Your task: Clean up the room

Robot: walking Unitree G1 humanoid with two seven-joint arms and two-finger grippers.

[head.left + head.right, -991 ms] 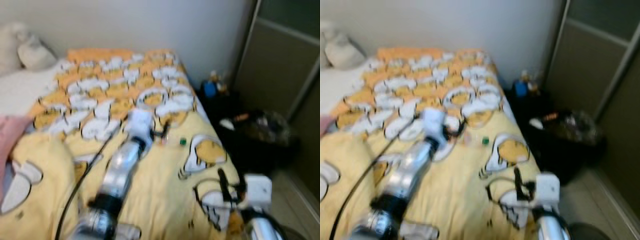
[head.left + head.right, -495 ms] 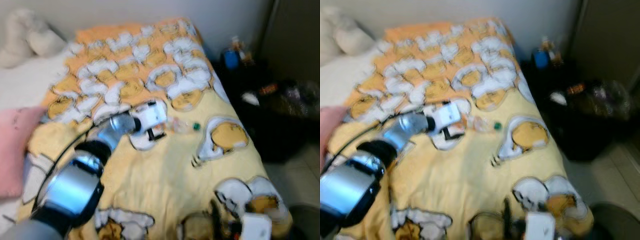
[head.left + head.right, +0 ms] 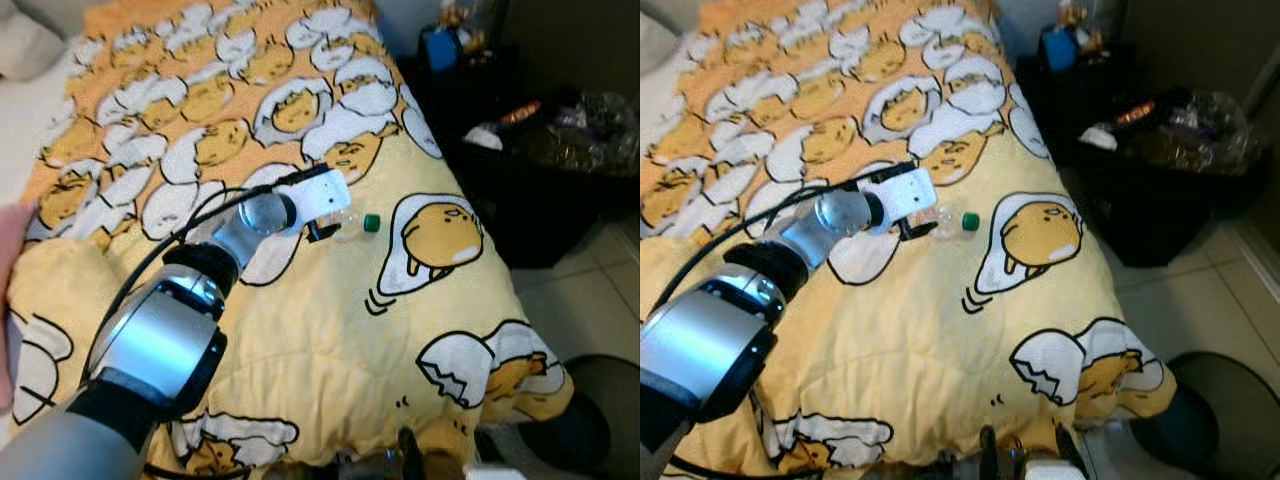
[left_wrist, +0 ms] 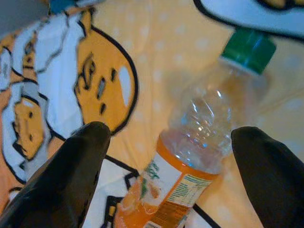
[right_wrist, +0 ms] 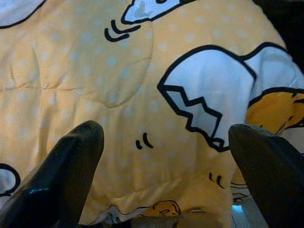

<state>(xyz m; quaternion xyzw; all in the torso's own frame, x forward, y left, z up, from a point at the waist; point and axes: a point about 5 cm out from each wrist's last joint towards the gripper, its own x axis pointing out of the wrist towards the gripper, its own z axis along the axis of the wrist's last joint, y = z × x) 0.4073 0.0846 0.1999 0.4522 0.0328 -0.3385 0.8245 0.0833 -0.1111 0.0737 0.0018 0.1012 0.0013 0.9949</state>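
left gripper [image 3: 322, 228] stretched out low over the yellow egg-print duvet [image 3: 300, 330], fingers spread wide apart, nothing clamped. just ahead of the fingertips, lying flat on the duvet: a clear plastic bottle [image 4: 190, 147] with a green cap [image 4: 249, 49] and an orange label [image 4: 156, 194], apparently empty. seen along the wrist, bottle body between the two black fingers [image 4: 61, 175], not touching either, cap end pointing away from the hand, label end nearest it. from the head camera, green cap [image 3: 371, 222] just past the fingertips on the far side. right gripper [image 5: 161, 142] low at the foot of the bed, fingers also wide apart, holding nothing, poised above duvet. well off to the right of both hands, a dark pile of bags [image 3: 540, 150] on the floor.
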